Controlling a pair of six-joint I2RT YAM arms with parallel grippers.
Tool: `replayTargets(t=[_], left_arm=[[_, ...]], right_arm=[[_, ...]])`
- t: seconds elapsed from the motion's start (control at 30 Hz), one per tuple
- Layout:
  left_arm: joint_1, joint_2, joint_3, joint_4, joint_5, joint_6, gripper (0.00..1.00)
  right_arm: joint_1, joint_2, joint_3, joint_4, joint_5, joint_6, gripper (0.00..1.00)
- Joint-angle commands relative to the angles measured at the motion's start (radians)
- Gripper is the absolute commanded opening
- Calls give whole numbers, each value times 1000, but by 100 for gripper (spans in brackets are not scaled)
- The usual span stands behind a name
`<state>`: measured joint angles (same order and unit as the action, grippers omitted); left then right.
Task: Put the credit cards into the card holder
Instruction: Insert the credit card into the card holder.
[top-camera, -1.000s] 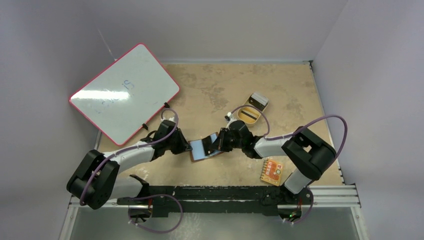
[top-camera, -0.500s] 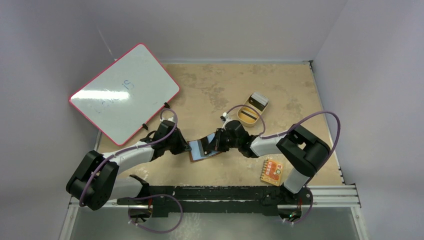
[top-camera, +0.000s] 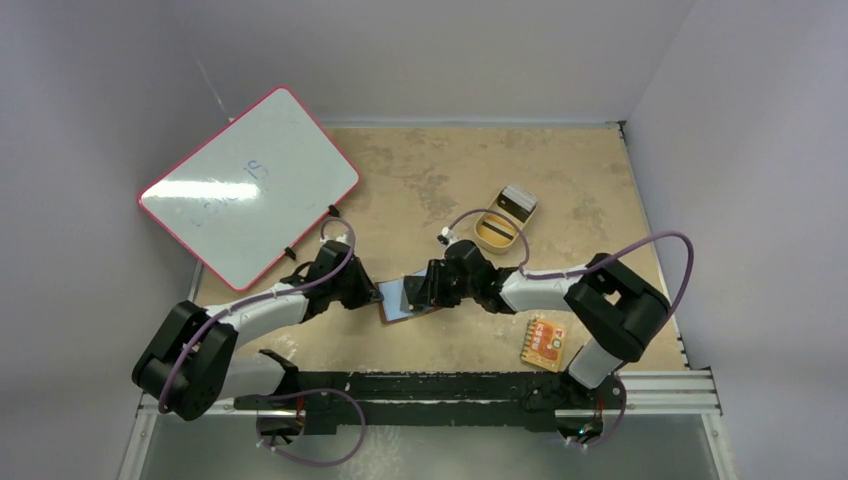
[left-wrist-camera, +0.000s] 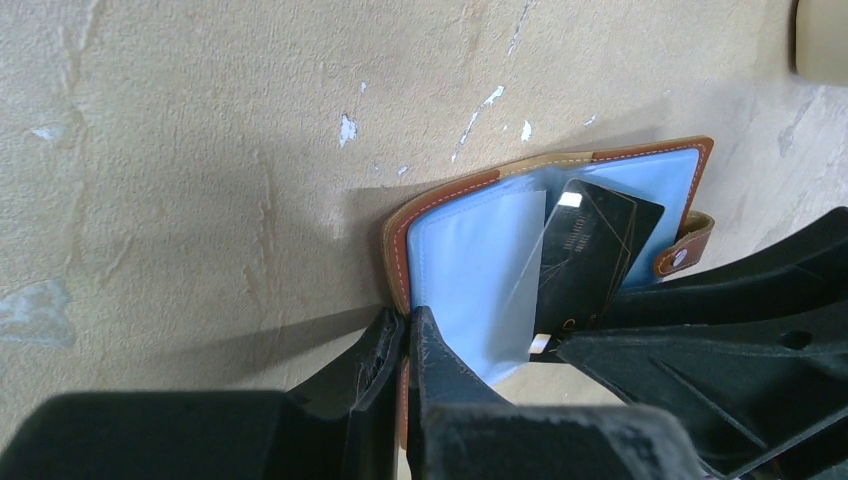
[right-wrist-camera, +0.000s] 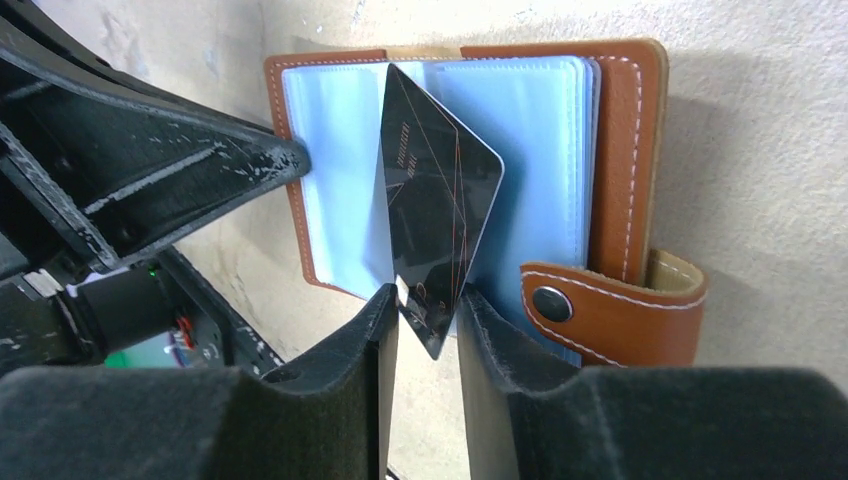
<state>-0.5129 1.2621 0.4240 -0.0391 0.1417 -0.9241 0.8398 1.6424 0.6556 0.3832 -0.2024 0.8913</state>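
Left gripper (left-wrist-camera: 407, 325) is clamped on the holder's (right-wrist-camera: 620, 150) near-left edge and pins it open on the table. The blue pockets face up.

Right gripper (right-wrist-camera: 428, 305): the jaws are parted, wider than a card's thickness. The card's (right-wrist-camera: 440, 200) near corner sits in the gap. I can't tell whether either finger is touching it.

The card is partly in, standing among the clear leaves near the holder's middle. Whether it is in a sleeve or only between two leaves isn't clear.

Key geometry:
- The card's long axis runs straight out from the right jaws into the holder.
- It is skewed against the pocket edges, so one corner leads.
- The exposed end points back at the right gripper, so that arm is nearer and lined up. The left arm is only the anchor.

My read: the next move is a push along that axis, away from the right jaws, with the skew taken out first. The risk is that the leading corner catches a leaf and buckles it.

A dark strip lies in the dish (top-camera: 477, 230). It may be another card, but it's too small to tell.
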Motion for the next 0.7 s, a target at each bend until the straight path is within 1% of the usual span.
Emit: replayTargets(t=[0.0, 0.07, 0.1, 0.3, 0.43, 0.57, 0.67], left_arm=[[-1, 3, -5, 1, -23, 10, 0], [-2, 7, -4, 3, -17, 10, 0], [-1, 9, -2, 4, -16, 10, 0], [-1, 8, 1, -4, -16, 23, 0], [-1, 6, 12, -3, -14, 37, 0], [-1, -8, 25, 1, -15, 50, 0], [-1, -11, 38, 14, -10, 59, 0]], right_arm=[[5, -35, 43, -175, 71, -67, 29], [5, -15, 56, -168, 58, -88, 20], [5, -3, 61, -162, 50, -97, 17], [-2, 23, 71, -183, 19, -129, 6], [-42, 16, 71, -218, -29, -168, 5], [-89, 54, 112, -309, -79, -219, 5], [-126, 68, 121, -335, -149, -244, 3]])
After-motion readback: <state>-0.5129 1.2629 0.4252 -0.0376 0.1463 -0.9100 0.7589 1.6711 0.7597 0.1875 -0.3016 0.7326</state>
